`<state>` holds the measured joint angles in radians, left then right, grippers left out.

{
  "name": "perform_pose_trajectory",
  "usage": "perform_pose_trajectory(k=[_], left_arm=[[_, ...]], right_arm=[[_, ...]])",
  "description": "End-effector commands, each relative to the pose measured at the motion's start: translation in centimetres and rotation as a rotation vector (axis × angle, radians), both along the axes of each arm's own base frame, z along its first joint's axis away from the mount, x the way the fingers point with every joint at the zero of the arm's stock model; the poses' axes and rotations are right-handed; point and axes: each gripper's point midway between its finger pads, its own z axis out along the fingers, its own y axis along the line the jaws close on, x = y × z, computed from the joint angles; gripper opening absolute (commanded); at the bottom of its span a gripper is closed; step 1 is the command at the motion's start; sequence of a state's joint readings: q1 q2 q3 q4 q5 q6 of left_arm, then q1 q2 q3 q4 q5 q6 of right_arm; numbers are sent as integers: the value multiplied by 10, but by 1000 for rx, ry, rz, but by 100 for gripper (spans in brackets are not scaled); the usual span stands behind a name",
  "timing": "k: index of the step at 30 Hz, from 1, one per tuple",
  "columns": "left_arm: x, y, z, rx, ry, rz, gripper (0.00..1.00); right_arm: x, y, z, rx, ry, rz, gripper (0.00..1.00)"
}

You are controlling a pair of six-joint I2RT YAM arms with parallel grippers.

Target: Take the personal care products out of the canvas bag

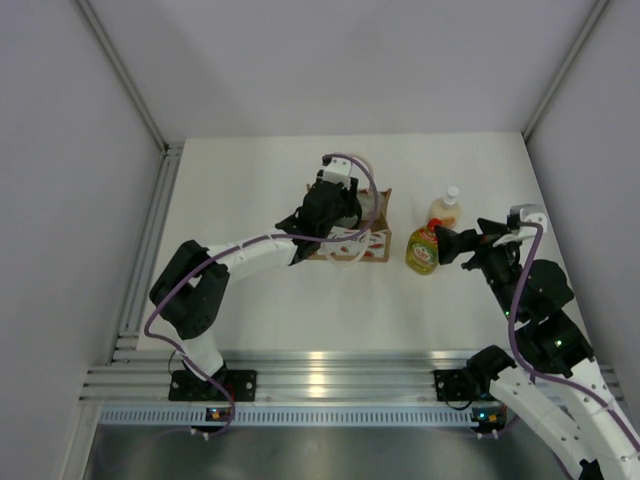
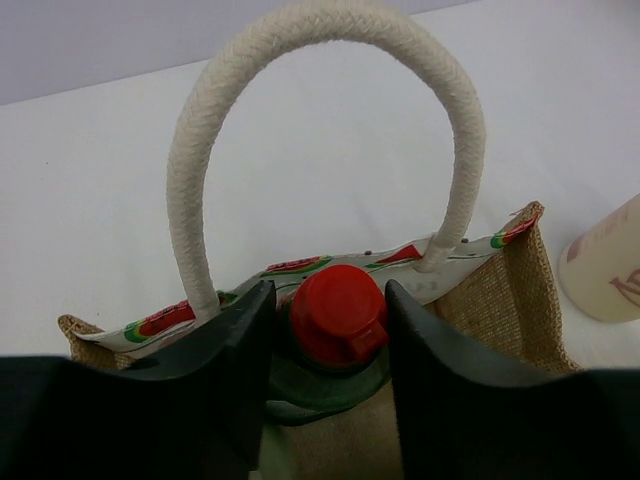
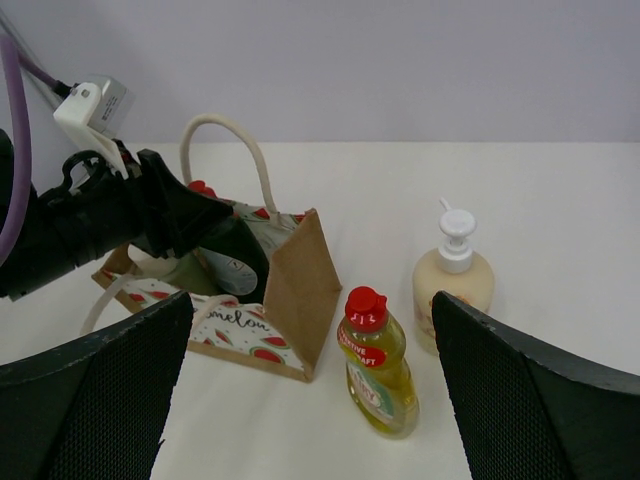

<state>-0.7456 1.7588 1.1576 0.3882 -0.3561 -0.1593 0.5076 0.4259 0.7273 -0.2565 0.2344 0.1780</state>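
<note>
Canvas bag (image 2: pixel 510 290) stands upright near the middle of the surface (image 1: pixel 250 180), with the left pincer (image 2: pixel 330 290) lowered into its open mouth. The fingers sit either side of the red cap (image 2: pixel 338 315) of the dark green bottle (image 2: pixel 320 385). The right finger lies against the cap and the left one is just beside it; I cannot tell whether they actually clamp it. One rope handle (image 2: pixel 330 25) arches upright directly behind the cap, on the far rim of the bag, and the burlap walls close in on both sides of the fingers.

To the right of the bag, out on the surface, the yellow-green bottle (image 3: pixel 380 380) stands near the bag's side wall but apart from it. The cream pump bottle (image 3: pixel 455 285) stands just behind it and a little further right. The right pincer (image 3: pixel 311 296) hangs with its jaws spread wide and nothing in them, facing these two bottles from the right.

Bare surface lies in front of the bag, behind it, and to its left as far as the metal rail (image 1: pixel 150 240) along the left edge.
</note>
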Motion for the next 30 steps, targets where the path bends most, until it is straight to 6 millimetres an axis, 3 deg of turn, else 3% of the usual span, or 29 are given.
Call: perform_pose_trajectory(k=[1,7,8,10,11,12,20,30], left_arm=[[3,-3,24,-50,-74,13,35],[-2,-5,42,-78,-107,6,26],[-2,-6,44,-82,-110,1,18],[-2,-7,48,-85,-116,-2,15],[-2,-7,50,-87,-120,-4,2],[-2,-7,51,-89,-121,-2,0],[-5,-7,59,-102,-138,-4,0],[-11,-8,94,-166,-191,-12,0]], right_arm=[[-4,-5,12,2,-24,-11,99],[-3,-4,12,0,-20,-11,100],[-3,-4,12,0,-20,-11,100],[-3,-3,12,-3,-19,-8,100],[-3,-4,11,-1,-18,-13,100],[-3,-4,11,-1,-18,-11,100],[-3,-5,10,-3,-17,-18,99],[-3,-8,11,-1,-22,-28,100]])
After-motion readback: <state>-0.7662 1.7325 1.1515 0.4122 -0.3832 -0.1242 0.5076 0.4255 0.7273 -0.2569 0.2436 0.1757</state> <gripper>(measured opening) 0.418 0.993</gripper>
